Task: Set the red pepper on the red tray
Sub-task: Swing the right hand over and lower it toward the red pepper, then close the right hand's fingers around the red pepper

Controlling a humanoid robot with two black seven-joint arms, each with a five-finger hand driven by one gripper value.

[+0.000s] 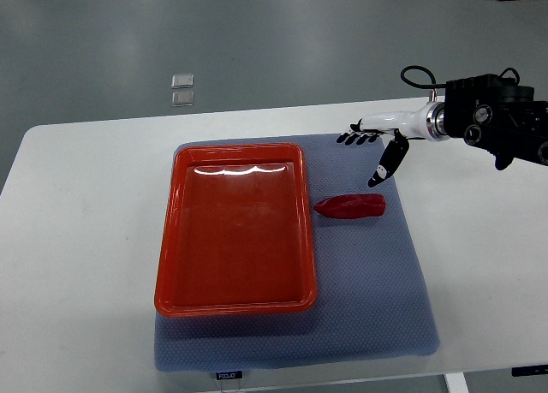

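Observation:
A red pepper (350, 206) lies on its side on the blue-grey mat (377, 282), just right of the red tray (235, 307). The tray holds nothing. My right hand (370, 150) hovers above and to the right of the pepper, its dark fingers (358, 138) spread and the thumb pointing down toward the pepper without touching it. The hand holds nothing. Its arm comes in from the right edge. The left arm does not show.
The white table (77, 239) carries the mat and tray. On the grey floor beyond the table's far edge lie two small clear squares (182, 90). A black cable (418, 74) loops above the right wrist.

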